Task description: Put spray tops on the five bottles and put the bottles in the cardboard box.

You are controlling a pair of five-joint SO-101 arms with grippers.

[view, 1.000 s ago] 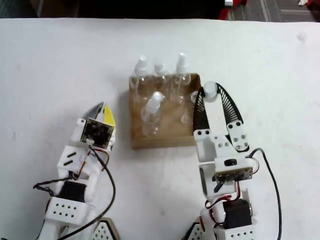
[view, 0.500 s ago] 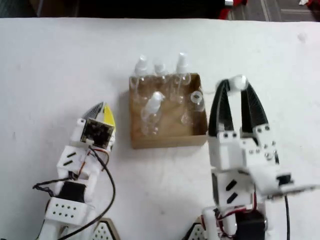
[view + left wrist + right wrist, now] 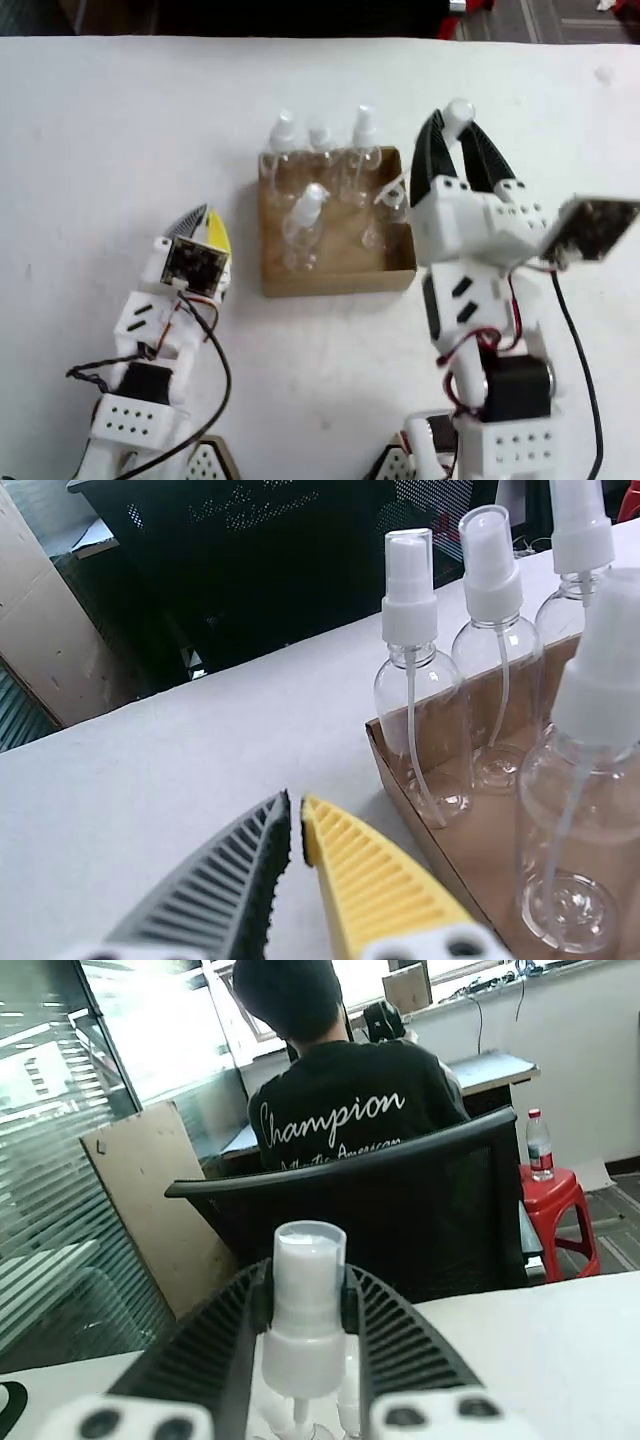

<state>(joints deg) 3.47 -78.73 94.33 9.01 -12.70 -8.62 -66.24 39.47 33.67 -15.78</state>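
Note:
The cardboard box (image 3: 330, 280) sits mid-table. Three bottles with white spray tops (image 3: 320, 145) line its far side, and another capped bottle (image 3: 303, 225) stands in front of them. At the box's right side is a bottle with no top (image 3: 385, 215). My right gripper (image 3: 458, 128) is raised beside the box's far right corner, shut on a white spray top (image 3: 460, 110), which sits between the black fingers (image 3: 305, 1300). My left gripper (image 3: 205, 225) rests left of the box, its grey and yellow fingers shut (image 3: 295, 820) and empty. Capped bottles (image 3: 415, 710) stand in the box (image 3: 420, 830).
White table (image 3: 120, 120) stretches wide on the left and at the back. The table's far edge runs along the top of the high view, dark floor beyond it. A black chair back (image 3: 400, 1210) stands past the table.
My right gripper has lifted the spray top away from the uncapped bottle, moving right and then toward the table's far side, with the wrist tilting up. The left arm has kept still.

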